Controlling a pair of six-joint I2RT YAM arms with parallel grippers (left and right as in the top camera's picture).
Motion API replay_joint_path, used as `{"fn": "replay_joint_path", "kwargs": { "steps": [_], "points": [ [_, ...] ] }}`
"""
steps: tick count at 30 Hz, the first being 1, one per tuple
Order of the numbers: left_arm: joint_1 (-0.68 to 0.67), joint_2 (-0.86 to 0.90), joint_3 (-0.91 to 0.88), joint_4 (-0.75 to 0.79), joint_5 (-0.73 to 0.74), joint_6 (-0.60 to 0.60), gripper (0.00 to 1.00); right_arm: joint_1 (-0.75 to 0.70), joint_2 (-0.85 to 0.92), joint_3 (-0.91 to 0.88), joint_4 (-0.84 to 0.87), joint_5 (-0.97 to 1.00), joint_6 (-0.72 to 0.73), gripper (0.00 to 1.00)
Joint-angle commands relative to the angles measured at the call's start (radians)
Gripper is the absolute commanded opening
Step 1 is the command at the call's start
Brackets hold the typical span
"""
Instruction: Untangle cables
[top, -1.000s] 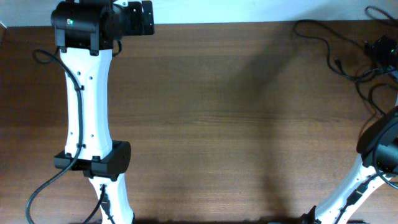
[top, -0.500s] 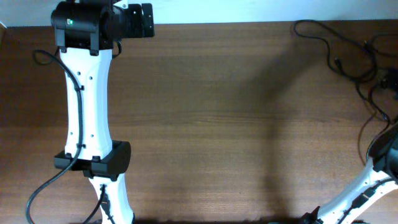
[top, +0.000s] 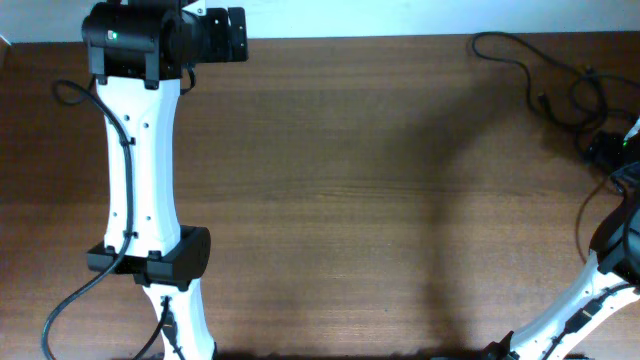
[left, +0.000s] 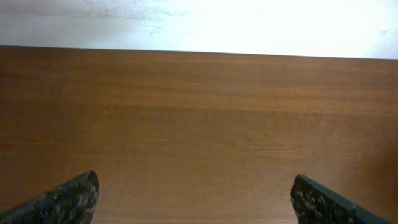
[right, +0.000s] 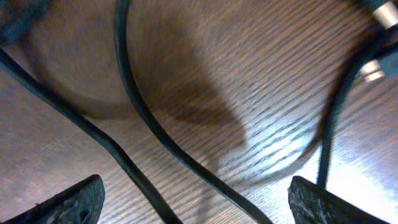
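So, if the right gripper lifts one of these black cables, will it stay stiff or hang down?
Probably it will hang limp: the cables lie in loose curves on the table. Each likely weighs little, being thin. Lifting one may drag the other, since they seem to overlap near the right gripper, whose jaws are open.

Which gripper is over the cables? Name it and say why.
The right gripper: its wrist view shows the black cables crossing the table right under it. The left gripper has bare wood and a pale strip beyond it in its view.
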Motion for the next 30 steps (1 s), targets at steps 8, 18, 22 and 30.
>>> {"fn": "replay_joint_path", "kwargs": {
  "steps": [8,18,22,30],
  "points": [
    [0.005,0.000,0.001,0.002,0.007,-0.012,0.99,0.008,0.010,-0.060,0.024,-0.008,-0.080,0.89],
    [0.003,0.000,0.001,-0.001,0.007,-0.012,0.99,0.090,-0.034,0.175,-0.099,-0.005,-0.046,0.90],
    [0.003,0.000,0.001,-0.007,0.007,-0.012,0.99,0.062,-0.018,0.171,-0.065,-0.003,0.050,0.85],
    [0.003,0.000,0.001,-0.008,0.007,-0.012,0.99,0.057,-0.003,0.168,-0.035,-0.003,0.090,0.48]
  ]
}}
